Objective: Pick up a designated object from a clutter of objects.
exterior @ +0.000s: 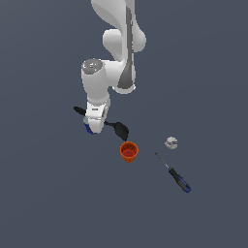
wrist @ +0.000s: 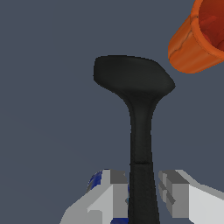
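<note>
- The gripper (wrist: 141, 192) is seen lowered over the spatula (wrist: 140, 131), its fingers (wrist: 116, 188) closed on either side of the slim handle, the spatula clamped.
- The spatula is held up off the counter (exterior: 48, 193), its blade near the orange cup (exterior: 129, 151).
- A blue can (wrist: 95, 180) is glimpsed behind one finger.
- The whitish ball (exterior: 171, 143) and screwdriver (exterior: 173, 173) are placed well apart, toward the exterior view's right.

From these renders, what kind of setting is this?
Likely a bare simulated test scene: a flat grey floor, no walls or furniture, and clutter around the arm: spatula, orange cup, screwdriver.
</note>
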Controlling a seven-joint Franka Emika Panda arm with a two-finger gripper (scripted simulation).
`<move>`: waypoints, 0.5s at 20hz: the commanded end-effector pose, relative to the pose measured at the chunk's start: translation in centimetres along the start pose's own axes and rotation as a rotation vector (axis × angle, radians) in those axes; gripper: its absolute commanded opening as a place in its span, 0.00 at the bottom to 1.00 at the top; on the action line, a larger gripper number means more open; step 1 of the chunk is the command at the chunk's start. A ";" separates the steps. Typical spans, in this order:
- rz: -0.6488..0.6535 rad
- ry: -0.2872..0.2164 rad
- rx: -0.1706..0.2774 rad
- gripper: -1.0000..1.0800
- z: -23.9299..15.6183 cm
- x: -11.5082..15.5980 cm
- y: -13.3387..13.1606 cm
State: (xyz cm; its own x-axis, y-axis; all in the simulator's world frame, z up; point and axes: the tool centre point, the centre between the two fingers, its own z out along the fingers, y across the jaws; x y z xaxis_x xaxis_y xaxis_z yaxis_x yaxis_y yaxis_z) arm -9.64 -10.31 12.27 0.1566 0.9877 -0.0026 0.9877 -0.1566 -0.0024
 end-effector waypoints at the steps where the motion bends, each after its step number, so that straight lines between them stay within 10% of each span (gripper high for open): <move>1: 0.000 -0.001 -0.002 0.00 -1.4 0.3 0.7; 10: 0.000 -0.002 -0.002 0.00 -8.2 2.2 4.1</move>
State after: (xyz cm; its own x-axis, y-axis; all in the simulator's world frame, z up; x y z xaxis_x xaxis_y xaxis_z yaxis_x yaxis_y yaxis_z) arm -5.91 -9.02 19.09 0.1569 0.9876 -0.0042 0.9876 -0.1569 -0.0017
